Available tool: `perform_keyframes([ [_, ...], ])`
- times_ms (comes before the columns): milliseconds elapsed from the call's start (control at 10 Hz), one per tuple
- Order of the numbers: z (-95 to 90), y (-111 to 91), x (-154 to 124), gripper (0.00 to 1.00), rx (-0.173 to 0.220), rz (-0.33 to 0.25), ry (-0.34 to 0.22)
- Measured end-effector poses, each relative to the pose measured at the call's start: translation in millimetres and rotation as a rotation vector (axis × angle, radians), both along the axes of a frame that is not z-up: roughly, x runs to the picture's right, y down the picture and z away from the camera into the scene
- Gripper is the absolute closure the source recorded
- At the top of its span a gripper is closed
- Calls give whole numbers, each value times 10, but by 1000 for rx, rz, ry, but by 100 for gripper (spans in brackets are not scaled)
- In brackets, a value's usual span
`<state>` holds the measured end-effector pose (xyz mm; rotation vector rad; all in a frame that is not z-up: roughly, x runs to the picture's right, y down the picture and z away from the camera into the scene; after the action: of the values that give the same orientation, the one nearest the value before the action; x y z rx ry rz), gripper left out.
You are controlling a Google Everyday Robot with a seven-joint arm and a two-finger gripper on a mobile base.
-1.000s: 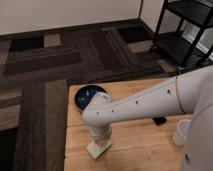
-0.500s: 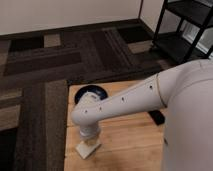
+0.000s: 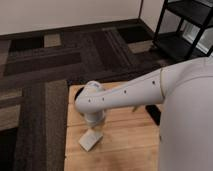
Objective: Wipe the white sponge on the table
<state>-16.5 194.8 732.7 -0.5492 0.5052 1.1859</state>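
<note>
The white sponge [image 3: 90, 140] is held above the light wooden table [image 3: 127, 147], near its left edge. My white arm reaches in from the right across the table, and its wrist bends straight down. The gripper [image 3: 95, 130] points down onto the far end of the sponge and is shut on it, holding it above the tabletop. The arm hides most of the gripper.
A black phone [image 3: 154, 114] lies on the table to the right, partly behind my arm. The dark rim of a bowl [image 3: 77, 98] shows behind the wrist. Dark patterned carpet [image 3: 60, 55] surrounds the table. A black metal shelf [image 3: 186, 27] stands at the back right.
The gripper and the sponge moved left above the table, then came slightly back to the right and farther from the front edge. My arm now covers most of the bowl.
</note>
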Motion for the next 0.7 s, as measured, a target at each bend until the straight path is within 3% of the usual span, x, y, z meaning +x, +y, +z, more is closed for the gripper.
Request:
perform_keyframes([
  [300, -124, -99, 83, 100, 23, 29, 17],
  [500, -237, -163, -54, 100, 41, 20, -13],
  [700, -300, -64, -240, 100, 24, 10, -58],
])
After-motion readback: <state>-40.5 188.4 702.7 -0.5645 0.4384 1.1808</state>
